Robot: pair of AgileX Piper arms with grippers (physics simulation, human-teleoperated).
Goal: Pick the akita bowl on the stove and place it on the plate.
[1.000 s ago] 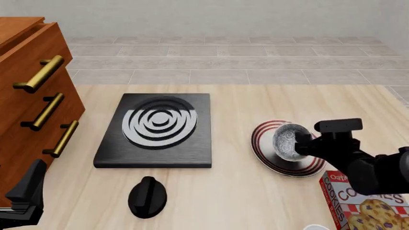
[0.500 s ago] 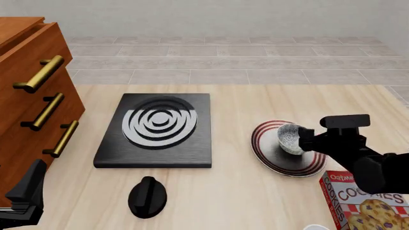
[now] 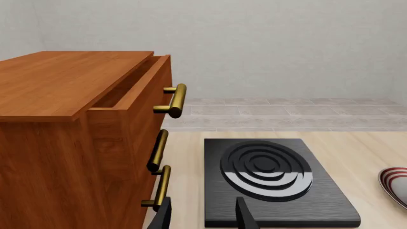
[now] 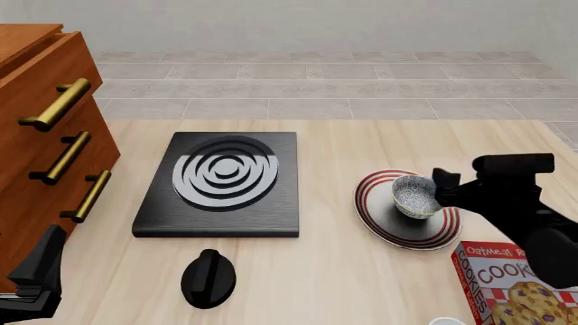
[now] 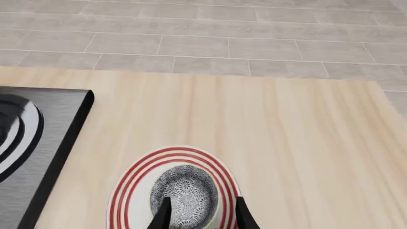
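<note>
on the round white plate with dark red rings (image 4: 388,227) sits your small speckled akita bowl with its pale rim (image 4: 415,196), upright, well apart from the flat black stove slab with ringed burner (image 4: 221,183) on the pale wooden counter (image 4: 316,284). your right tool (image 5: 198,212) has its fingers apart beside the bowl's rim, not clamped. your left tool (image 3: 203,214) hangs with fingers apart by the brown wooden drawer cabinet (image 3: 76,138).

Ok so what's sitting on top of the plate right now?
The small speckled bowl sits on the plate, near its middle. The right claw is at the bowl's rim and hides part of the plate's right edge. The plate under the bowl is covered.
</note>
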